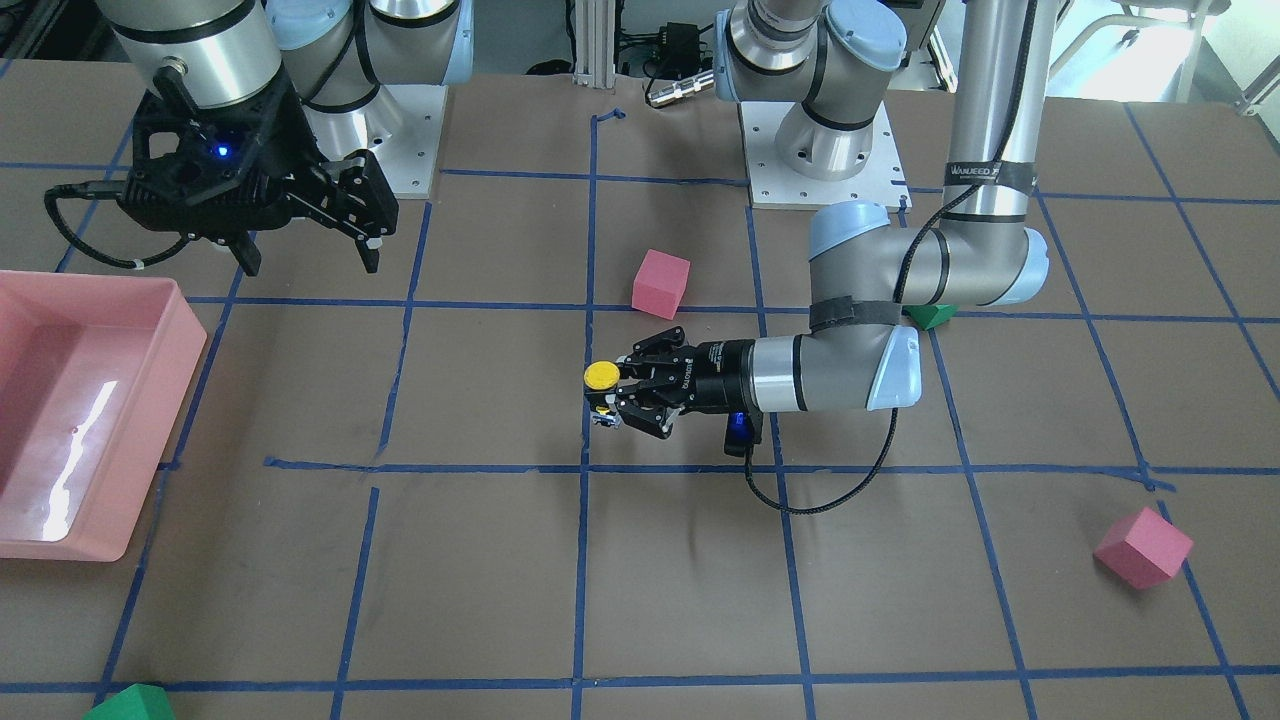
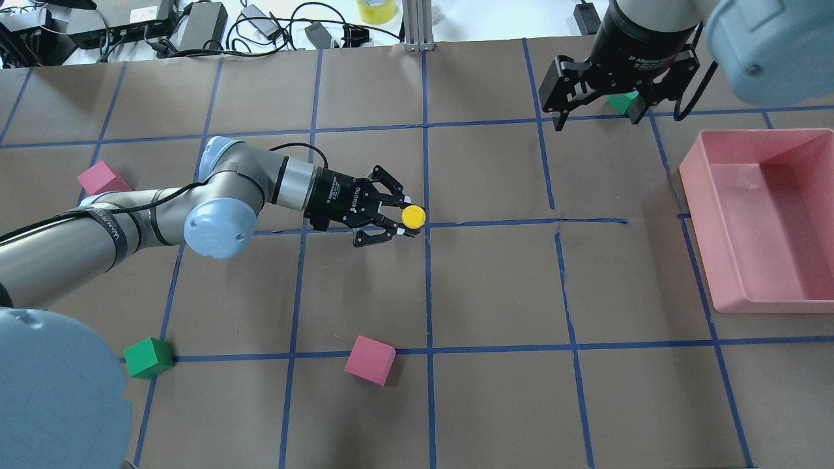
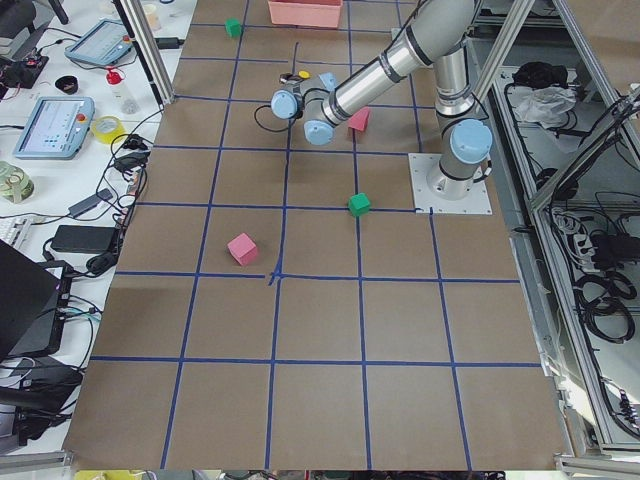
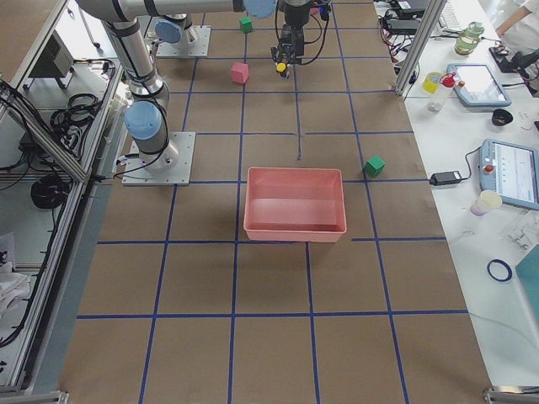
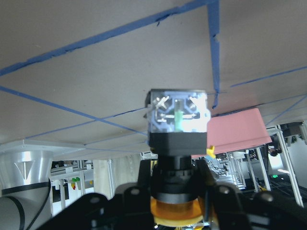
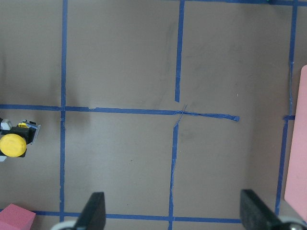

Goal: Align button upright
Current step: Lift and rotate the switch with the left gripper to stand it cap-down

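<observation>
The button point(image 2: 413, 216) has a round yellow cap, a black body and a silvery-white base block. My left gripper point(image 2: 404, 217) lies level, low over the table's middle, and is shut on the button's black body, cap up. The front view shows the cap point(image 1: 601, 376) by the gripper point(image 1: 608, 396). In the left wrist view, which is upside down, the base block point(image 5: 177, 115) points at the table; I cannot tell whether it touches. My right gripper point(image 2: 596, 118) is open and empty, high over the far right. Its wrist view shows the button point(image 6: 13, 144) at the left edge.
A pink bin point(image 2: 697, 221) stands at the right. A pink cube point(image 2: 370, 359) lies near the front middle and another point(image 2: 101, 178) at the left. One green cube point(image 2: 148, 357) lies front left, another point(image 2: 622, 102) near the pink bin. Blue tape lines grid the brown table.
</observation>
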Available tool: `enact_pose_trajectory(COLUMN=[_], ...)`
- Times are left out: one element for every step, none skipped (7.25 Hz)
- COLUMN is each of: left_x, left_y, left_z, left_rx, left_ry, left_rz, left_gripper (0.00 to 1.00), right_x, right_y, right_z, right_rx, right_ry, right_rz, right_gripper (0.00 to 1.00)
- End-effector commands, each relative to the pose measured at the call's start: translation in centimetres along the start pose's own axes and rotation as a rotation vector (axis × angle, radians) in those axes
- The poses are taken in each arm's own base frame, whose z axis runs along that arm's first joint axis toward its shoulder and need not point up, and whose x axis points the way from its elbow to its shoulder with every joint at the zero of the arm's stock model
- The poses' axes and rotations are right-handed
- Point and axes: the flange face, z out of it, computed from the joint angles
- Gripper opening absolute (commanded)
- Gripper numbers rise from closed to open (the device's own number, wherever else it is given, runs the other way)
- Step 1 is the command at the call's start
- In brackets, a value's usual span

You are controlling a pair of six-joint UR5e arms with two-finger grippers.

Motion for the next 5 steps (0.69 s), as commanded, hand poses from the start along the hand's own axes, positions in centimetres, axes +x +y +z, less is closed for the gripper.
enact_pose_trajectory(left_x=[-0.1,-0.4,-1.4,-1.8,-1.8], left_y=[-1.2,-1.6,-2.6,-3.1,-3.5], left_z=[0.4,0.8,1.5,1.8,1.9], left_rx=[-0.070,-0.090,-0.106,-0.111,-0.115], left_ry=[0.036,0.040,0.036,0.031,0.024], left_rz=[-0.032,-0.049,-0.061,-0.078,-0.101], left_gripper=[0.00,0.00,0.00,0.00,0.00], right_x=[0.0,0.0,0.0,0.0,0.0], right_y=[0.1,0.0,0.1,0.0,0.0], right_z=[0.0,0.1,0.0,0.1,0.1], right_rx=[-0.001,-0.003,-0.003,-0.004,-0.004], right_ry=[0.000,0.000,0.000,0.000,0.000], right_rz=[0.000,0.000,0.000,0.000,-0.001], right_gripper=[1.00,1.00,1.00,1.00,1.00])
